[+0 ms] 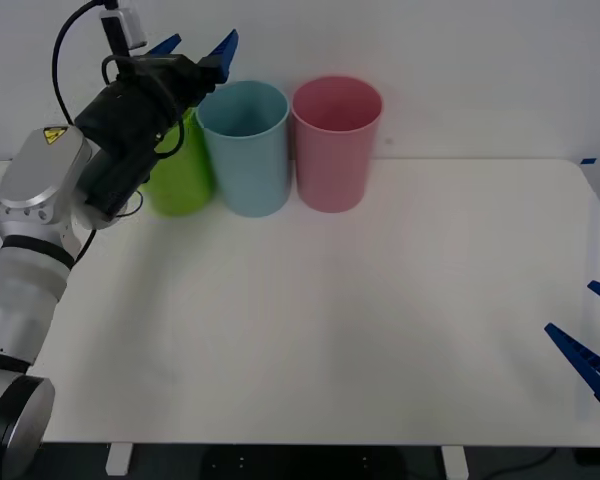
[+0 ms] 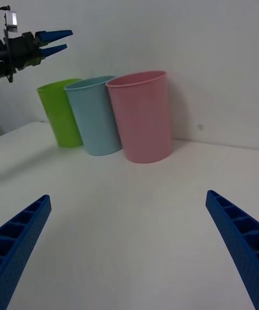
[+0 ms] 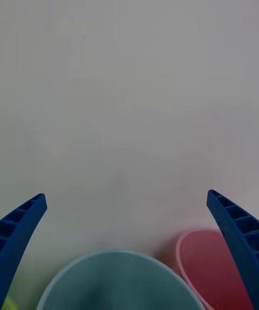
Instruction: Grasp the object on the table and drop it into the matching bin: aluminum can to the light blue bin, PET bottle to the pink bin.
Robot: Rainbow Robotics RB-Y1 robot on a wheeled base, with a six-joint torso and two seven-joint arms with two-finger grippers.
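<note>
the left hand (image 1: 194, 45) hangs in the air above the row of bins at the far side of the surface (image 1: 360, 330), just over the near-left rim of the light blue bin (image 1: 245, 150). its two blue ribbed fingers (image 1: 223, 47) are spread wide apart with nothing between them. in the left wrist view the same fingers (image 3: 21, 229) stand at the two lower corners, and the open mouth of the light blue bin (image 3: 121, 283) lies between them, with the rim of the pink bin (image 3: 208, 267) just beside it.

the light blue bin stands upright in the middle of the row; the pink bin (image 1: 335, 145) is touching or nearly touching it on the robot's right, and a lime green bin (image 1: 180, 175) stands just beside it on the robot's left, partly hidden behind the left arm.

the can cannot be made out on the surface or in either hand; whether it lies inside the light blue bin cannot be told, since the bin's bottom is hidden.

the right hand (image 1: 592, 335) is parked well apart from the light blue bin, at the near right edge of the surface, its fingers (image 2: 237, 240) wide open and holding nothing.
</note>
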